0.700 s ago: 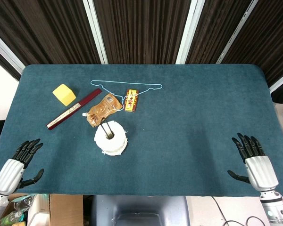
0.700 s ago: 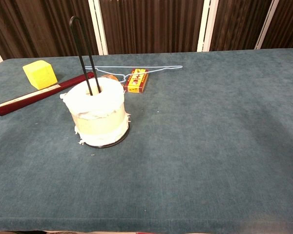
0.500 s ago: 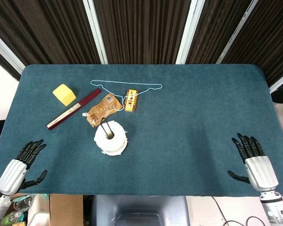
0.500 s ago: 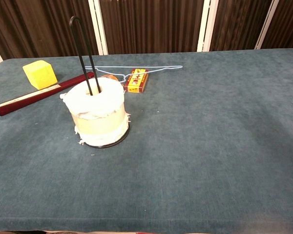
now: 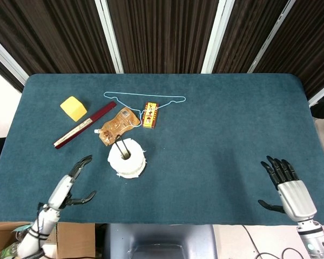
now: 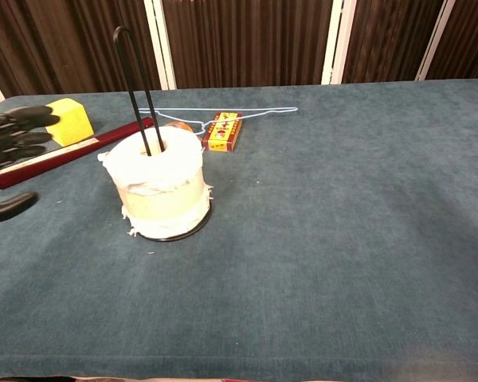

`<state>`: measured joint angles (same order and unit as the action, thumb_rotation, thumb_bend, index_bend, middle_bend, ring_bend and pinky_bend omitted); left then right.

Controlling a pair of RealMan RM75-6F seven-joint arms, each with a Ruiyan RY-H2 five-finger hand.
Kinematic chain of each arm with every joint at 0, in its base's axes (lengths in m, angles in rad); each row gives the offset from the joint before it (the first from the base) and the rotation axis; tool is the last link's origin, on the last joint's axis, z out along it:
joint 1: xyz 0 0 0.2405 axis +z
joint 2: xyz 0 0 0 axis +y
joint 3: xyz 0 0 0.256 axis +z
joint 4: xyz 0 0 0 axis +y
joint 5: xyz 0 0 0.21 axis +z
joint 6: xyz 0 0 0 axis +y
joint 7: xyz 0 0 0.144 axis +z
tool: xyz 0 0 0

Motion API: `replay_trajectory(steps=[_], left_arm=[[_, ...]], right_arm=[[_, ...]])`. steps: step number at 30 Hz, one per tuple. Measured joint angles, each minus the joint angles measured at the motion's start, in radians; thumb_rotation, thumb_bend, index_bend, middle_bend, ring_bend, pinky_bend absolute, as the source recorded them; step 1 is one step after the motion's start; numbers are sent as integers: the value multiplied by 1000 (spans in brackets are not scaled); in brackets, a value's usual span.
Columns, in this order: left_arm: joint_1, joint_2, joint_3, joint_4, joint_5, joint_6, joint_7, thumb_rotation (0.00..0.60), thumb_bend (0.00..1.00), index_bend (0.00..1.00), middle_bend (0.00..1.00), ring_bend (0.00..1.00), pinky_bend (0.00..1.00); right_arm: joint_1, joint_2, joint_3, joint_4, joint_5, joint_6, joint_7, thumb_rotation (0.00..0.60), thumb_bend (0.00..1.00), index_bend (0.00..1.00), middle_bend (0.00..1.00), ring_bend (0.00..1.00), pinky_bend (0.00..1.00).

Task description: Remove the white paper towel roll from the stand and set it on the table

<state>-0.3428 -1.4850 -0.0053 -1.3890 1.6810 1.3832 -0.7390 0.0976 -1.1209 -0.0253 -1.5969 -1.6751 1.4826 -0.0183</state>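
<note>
Since the earlier frames, your left hand [image 5: 70, 185] has advanced from the near-left table edge to a spot left of the paper towel roll [image 5: 127, 157], and it now enters the chest view at the left border. Your right hand [image 5: 288, 187] is almost unchanged at the near-right edge, well apart from the work.

Left hand: fingers spread, thumb apart, holding nothing, not touching the roll. Right hand: fingers spread, empty.

The roll sits fully seated on the stand, threaded over the tall black wire loop [image 6: 139, 87], in the left-centre of the table [image 5: 221, 124].

Risks, as judged:
- The loop stands well above the roll. If you lift short or at an angle, the core is likely to bind on the wire and drag or tip the stand.
- The base ring [image 6: 174, 233] looks light; nothing pins it, so it may rise with the roll.
- The outer wraps are ragged and loose. A grip on these alone may unwind or tear paper instead of lifting.
- A wide approach could sweep the dark red bar [image 5: 85, 125] or the yellow block [image 5: 73, 108], which lie just beyond the hand.

Limits of view:
- The chest view cuts off the left hand at the frame edge; only fingers and thumb show.
- The brown pouch [image 5: 116, 125] is nearly hidden behind the roll in the chest view.
- The base is mostly covered by the roll.
- The right hand is absent from the chest view.
</note>
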Motion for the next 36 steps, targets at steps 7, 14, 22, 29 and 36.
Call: replay_trajectory(steps=[7,14,22,29,36], left_arm=[[-63,-108,-54,-3,-72,-90,144,600,326,0,0,0,0],[-109,-197,-86,12,-141,-164,194,600,328,0,0,0,0],[-152,-310,-144,122,-223,-201,296,600,322,0,0,0,0],[-158,-367,-192,173,-286,-192,317,600,316,21,34,70,131],[-161,-416,-224,209,-305,-144,342,600,431,619,643,636,660]], right_arm=[[9,27,-19,-3,-21,-16,52,600,64,0,0,0,0],[5,29,-16,0,-16,-5,58,600,64,0,0,0,0],[-2,41,-16,4,-15,11,83,600,65,0,0,0,0],[-4,44,-13,7,-11,14,93,600,64,0,0,0,0],[-1,47,-19,8,-21,9,95,600,65,0,0,0,0]])
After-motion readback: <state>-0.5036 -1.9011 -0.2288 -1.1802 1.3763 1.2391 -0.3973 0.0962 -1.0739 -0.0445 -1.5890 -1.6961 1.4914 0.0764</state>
